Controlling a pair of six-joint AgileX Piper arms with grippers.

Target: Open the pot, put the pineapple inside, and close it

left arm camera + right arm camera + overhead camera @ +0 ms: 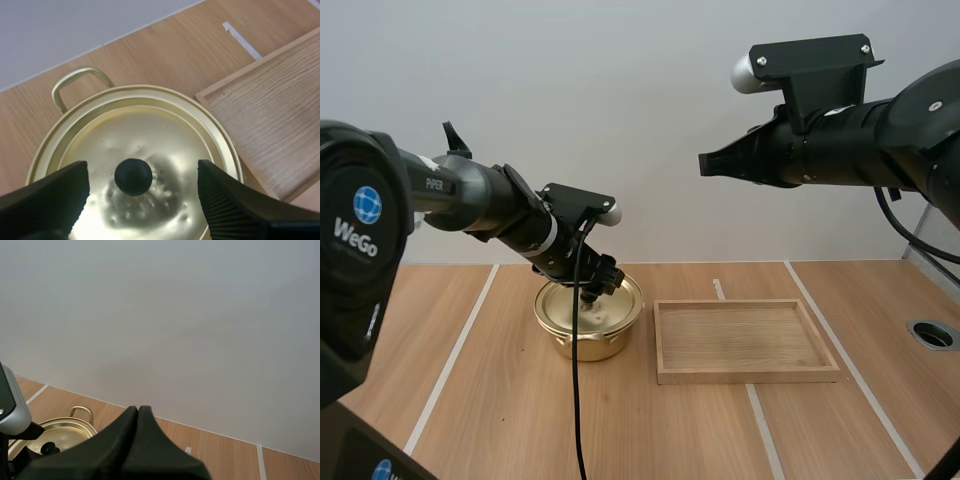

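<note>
One pot [572,340], round, shiny brass-coloured metal, is sitting on the wood-grain table [500,400], just left of the tray. One lid [150,130] is sitting on it, closed: same gold metal, shallow stepped rim, dimpled reflective centre. One round matte black knob [133,176] is sitting at the lid centre. One thin loop handle [80,79] is sticking out from the pot rim on the far side.

One wooden tray [745,377], rectangular, light oak grain, with a low raised rim, is lying flat beside the pot, close but apart. Three white tape lines [450,362] are running across the table.

Two grippers. Left gripper [142,172] is hanging directly over the lid, its fingers [220,200] spread wide with ribbed inner faces turned to each other. The knob is sitting between them, roughly centred, with a gap on both sides and not pinched. Cannot tell whether the tips are touching the lid surface.

Right gripper [705,163] is hanging high in the air, well above the table and well apart from the pot, its fingers pressed together into one dark wedge, gripping nothing. In its own wrist view the pot is showing to the left of the wedge.
</note>
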